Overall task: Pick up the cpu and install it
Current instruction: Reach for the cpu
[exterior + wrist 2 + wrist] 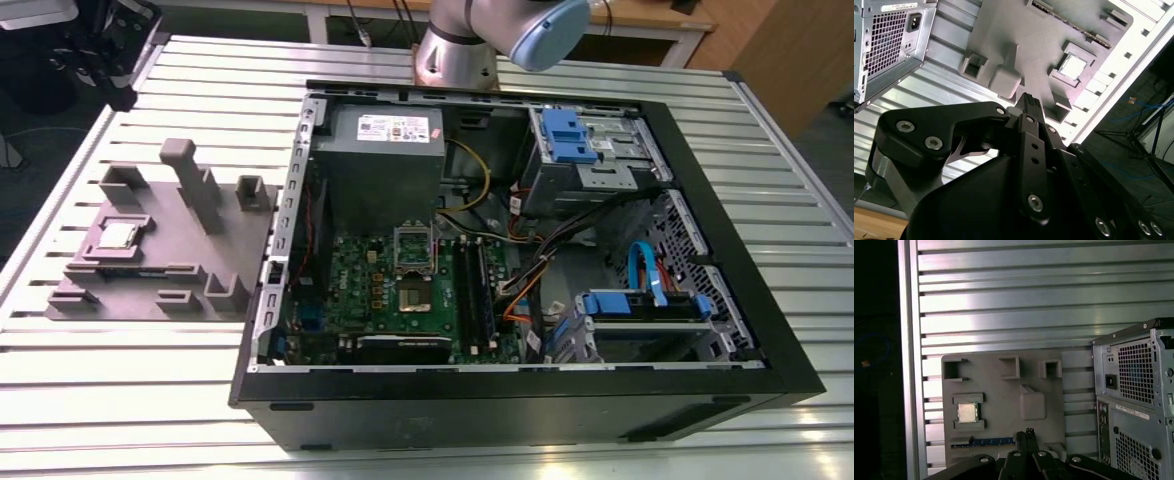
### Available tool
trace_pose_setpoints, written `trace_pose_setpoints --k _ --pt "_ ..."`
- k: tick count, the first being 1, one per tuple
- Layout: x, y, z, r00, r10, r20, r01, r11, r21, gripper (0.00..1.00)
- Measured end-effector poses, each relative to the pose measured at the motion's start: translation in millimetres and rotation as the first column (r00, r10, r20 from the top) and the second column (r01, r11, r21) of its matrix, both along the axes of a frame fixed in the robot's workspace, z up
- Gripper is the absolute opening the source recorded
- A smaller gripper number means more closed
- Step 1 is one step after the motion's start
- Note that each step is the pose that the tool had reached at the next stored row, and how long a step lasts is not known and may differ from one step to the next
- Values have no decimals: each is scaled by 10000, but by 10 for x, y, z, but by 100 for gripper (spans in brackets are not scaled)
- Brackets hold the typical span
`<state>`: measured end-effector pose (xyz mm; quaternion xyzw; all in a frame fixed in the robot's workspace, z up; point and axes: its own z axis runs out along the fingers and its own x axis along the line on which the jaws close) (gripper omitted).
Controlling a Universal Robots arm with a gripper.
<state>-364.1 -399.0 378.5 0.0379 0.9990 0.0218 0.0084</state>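
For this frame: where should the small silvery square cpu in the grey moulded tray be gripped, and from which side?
Take the small flat silvery-grey square cpu by two opposite thin edges, coming straight down from above. It lies flat in a pocket of the grey moulded tray; raised lips seem to flank two sides, so the other two edges look freer.

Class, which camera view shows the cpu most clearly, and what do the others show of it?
The first wrist view: the cpu faces the camera squarely, seated in the grey tray. The second wrist view shows the cpu slanted; the exterior view shows the cpu small.
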Motion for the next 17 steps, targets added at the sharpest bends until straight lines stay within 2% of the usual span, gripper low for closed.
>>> trace_pose_setpoints --k 17 --pt "-46 0 -6 10000 -1 -17 1 10000 0 11"
